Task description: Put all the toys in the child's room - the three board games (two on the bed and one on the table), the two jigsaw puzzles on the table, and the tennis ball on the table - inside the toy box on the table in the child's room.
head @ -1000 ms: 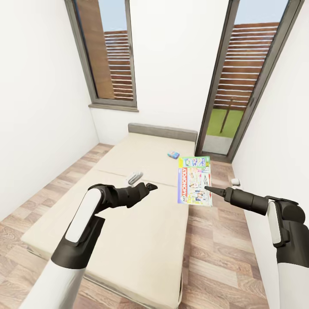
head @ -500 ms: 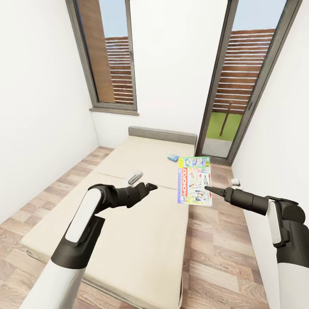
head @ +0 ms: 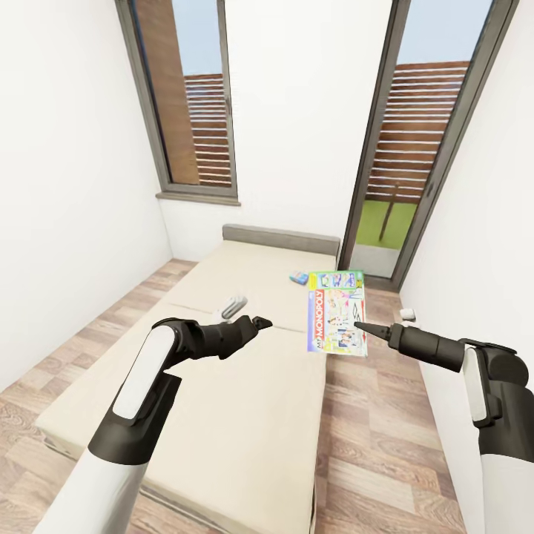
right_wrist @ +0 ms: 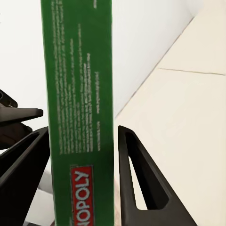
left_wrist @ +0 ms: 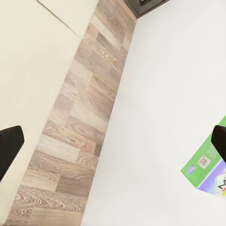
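Low beige bed (head: pixel 222 386) stretching away toward the windows, grey headboard (head: pixel 282 236) against the far wall, a seam running across the mattress. Small blue box (head: pixel 299 278) lying near the headboard, toward the right edge. Pale grey-white object (head: pixel 233 305) resting just past the seam, too small to identify. Wood-plank floor (head: pixel 386 452) on both sides.

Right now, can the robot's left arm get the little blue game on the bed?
Probably not yet. The blue game lies far up the bed near the headboard, well beyond the open left gripper. Nothing blocks the way; the robot likely needs to move closer.
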